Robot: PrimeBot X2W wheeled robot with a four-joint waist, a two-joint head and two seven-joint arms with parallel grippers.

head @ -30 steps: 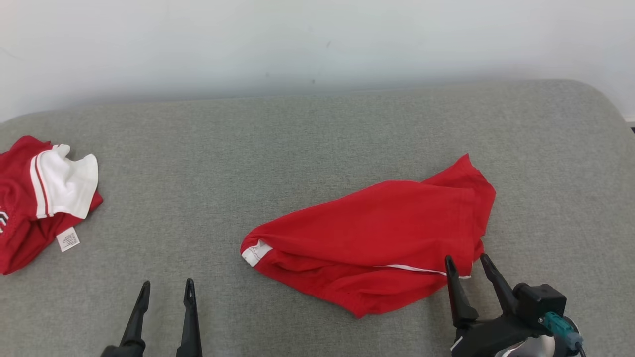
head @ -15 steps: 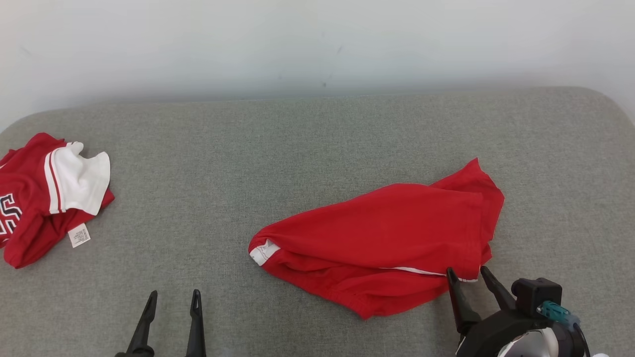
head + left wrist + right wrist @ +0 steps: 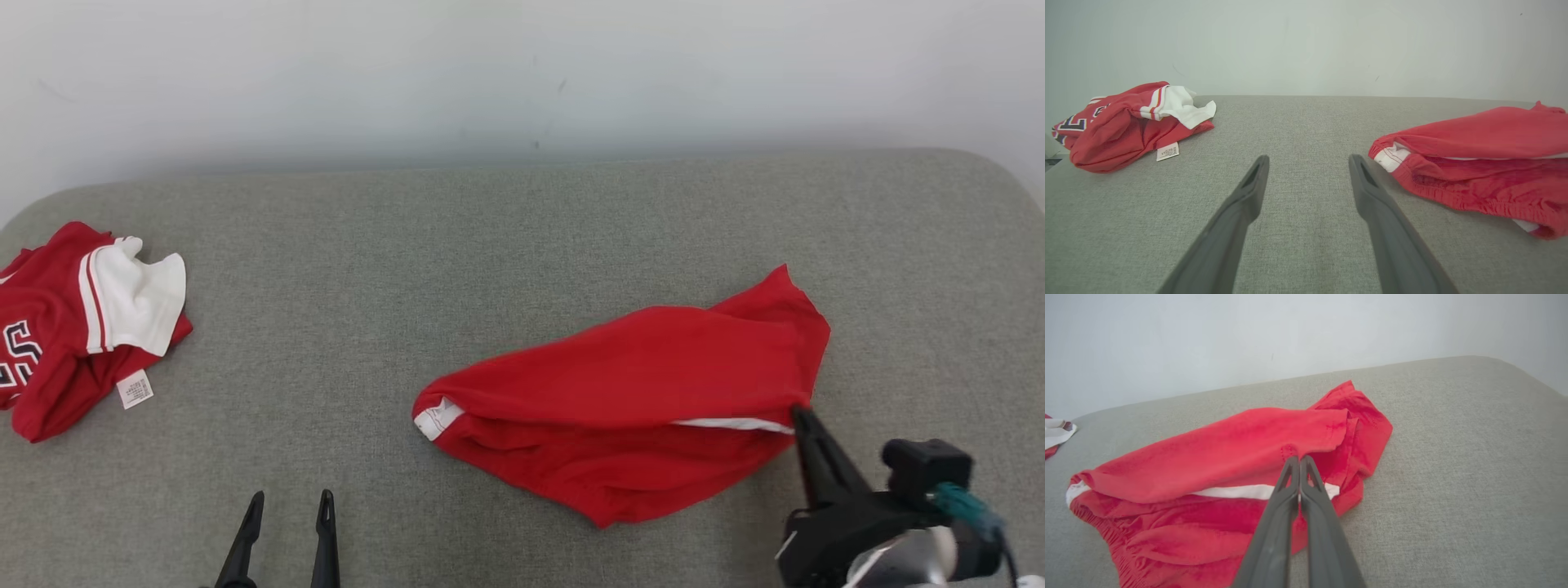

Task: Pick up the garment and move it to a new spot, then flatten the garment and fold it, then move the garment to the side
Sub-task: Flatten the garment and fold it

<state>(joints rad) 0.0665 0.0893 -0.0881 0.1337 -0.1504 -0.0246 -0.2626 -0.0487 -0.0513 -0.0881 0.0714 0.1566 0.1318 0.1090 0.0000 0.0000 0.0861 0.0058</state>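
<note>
A broad desk (image 3: pixel 408 245) padded in grey woven cloth, rounded at its far corners, runs up to a plain, pale wall (image 3: pixel 490 73) with a few faint scuff marks. The red garment (image 3: pixel 645 392) lies crumpled right of the middle, its elastic waistband towards the near edge and a white stripe (image 3: pixel 1237 492) showing between its folds. The right tool (image 3: pixel 798 415) has its two dark fingers pressed together on the cloth at the garment's right-hand edge, pinching a fold of red fabric. The left tool (image 3: pixel 290 502) sits low at the near edge over bare grey cloth, fingers spread apart and holding nothing, well apart from the garment. Far off at the left end lies a bunched red-and-white jersey (image 3: pixel 73 327) with a small white label (image 3: pixel 135 389) on the surface beside it.
</note>
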